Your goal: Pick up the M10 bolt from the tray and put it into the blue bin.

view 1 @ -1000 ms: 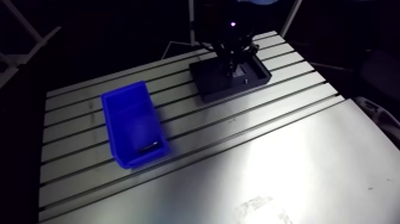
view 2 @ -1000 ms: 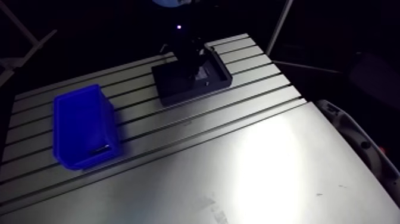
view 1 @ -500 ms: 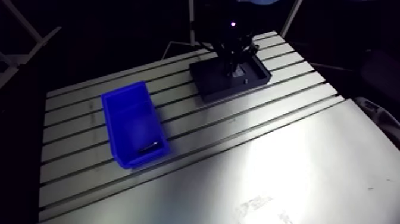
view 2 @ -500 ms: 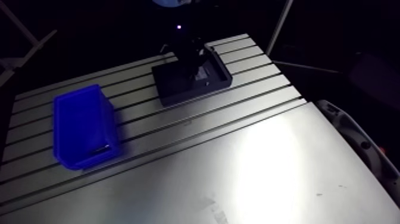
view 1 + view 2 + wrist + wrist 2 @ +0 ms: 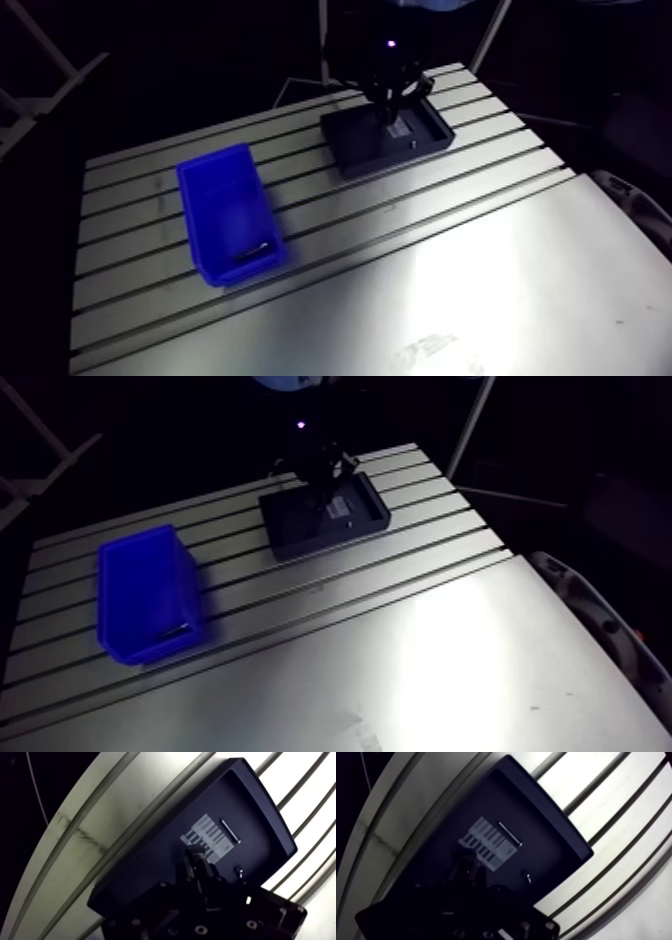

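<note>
The bolt (image 5: 230, 832) is held between the tips of the narrow fingers (image 5: 195, 854), over the label; a thin pin lies past the label (image 5: 207, 834), its long axis slanting across their reach.

Bin (image 5: 222, 200) blue; tray (image 5: 355, 142) black, white barred label (image 5: 209, 837) inside; table (image 5: 480, 260) silver, dark slots

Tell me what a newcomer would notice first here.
The blue bin stands out, left on the slotted table in the arm view, a small dark item at its near end. Next comes the black tray by the far edge, the gripper poised over its pale striped patch.
</note>
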